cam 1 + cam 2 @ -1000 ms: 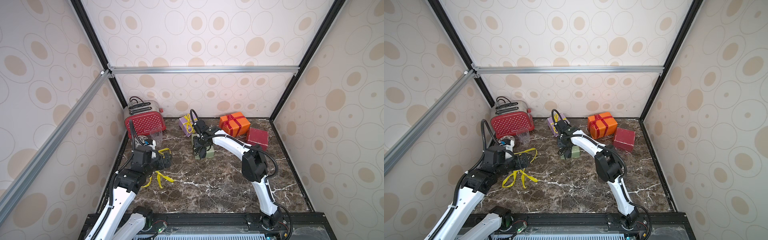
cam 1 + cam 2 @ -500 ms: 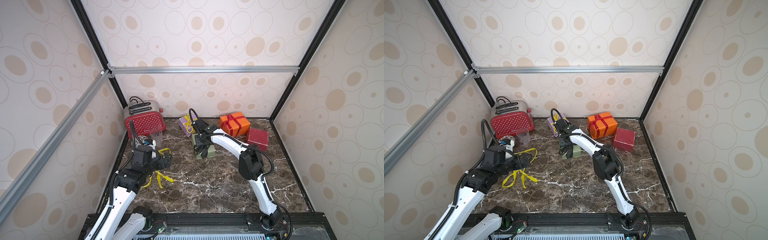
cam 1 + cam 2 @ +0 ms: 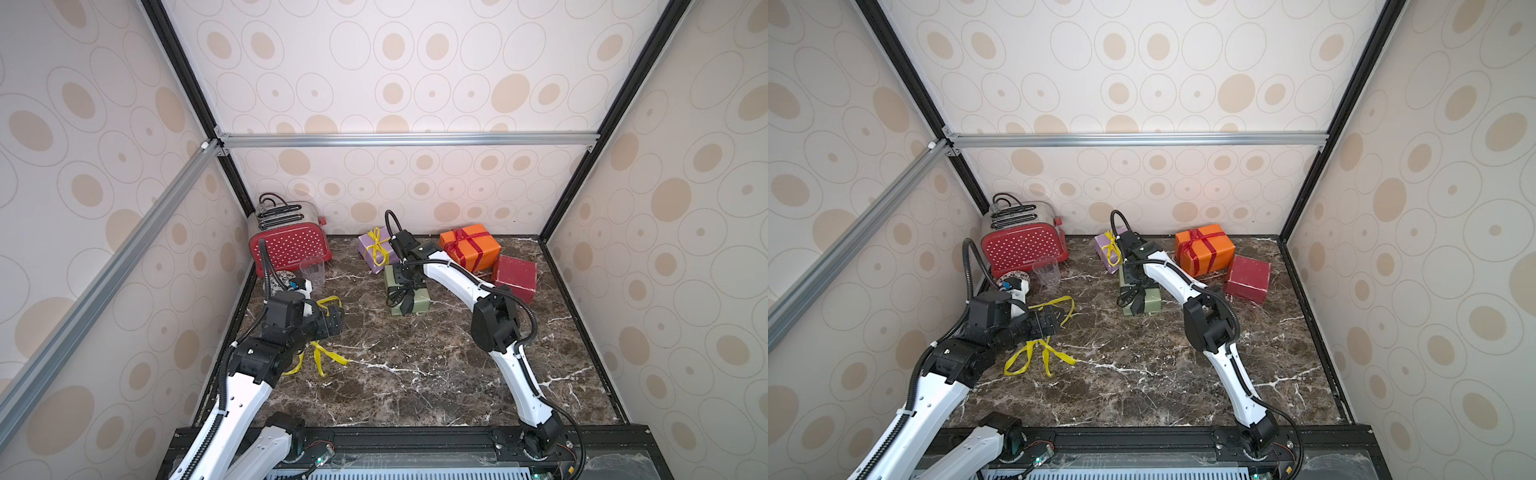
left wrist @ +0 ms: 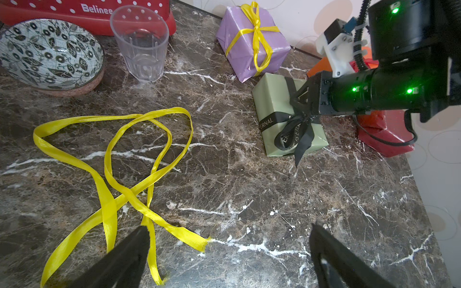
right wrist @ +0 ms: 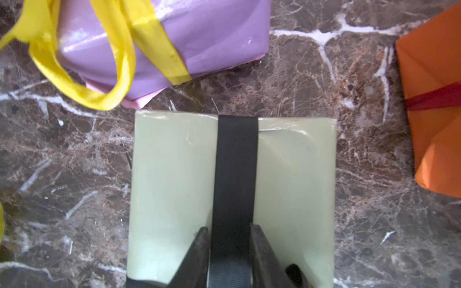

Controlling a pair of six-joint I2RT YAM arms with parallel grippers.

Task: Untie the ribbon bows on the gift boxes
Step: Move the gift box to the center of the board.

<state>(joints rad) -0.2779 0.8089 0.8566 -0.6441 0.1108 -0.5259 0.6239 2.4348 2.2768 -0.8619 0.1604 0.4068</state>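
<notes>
The olive green gift box (image 3: pixel 419 300) (image 5: pixel 169 174) lies mid-table with a black lettered ribbon bow (image 3: pixel 401 297) (image 4: pixel 294 132) tied round it. My right gripper (image 3: pixel 402 279) (image 5: pixel 228 229) presses down on the box top, its jaws closing on both edges of the black band (image 5: pixel 237 162) beside the knot. My left gripper (image 3: pixel 336 319) (image 4: pixel 229 229) hangs open over the table, next to a loose yellow ribbon (image 3: pixel 320 357) (image 4: pixel 187 237). The lilac box (image 3: pixel 368 253) keeps a tied yellow bow (image 3: pixel 377 247). The orange box (image 3: pixel 490 253) has a red bow (image 3: pixel 465 239). The dark red box (image 3: pixel 515 276) is bare.
A red white-dotted toaster (image 3: pixel 291 249) stands at the back left. In front of it are a clear cup (image 3: pixel 312 270) and a patterned bowl (image 4: pixel 50 54). Patterned walls enclose the marble table (image 3: pixel 415 374) on three sides.
My right gripper's jaws have narrowed onto the black ribbon on the olive box. The left arm and the loose yellow ribbon have stayed put.
</notes>
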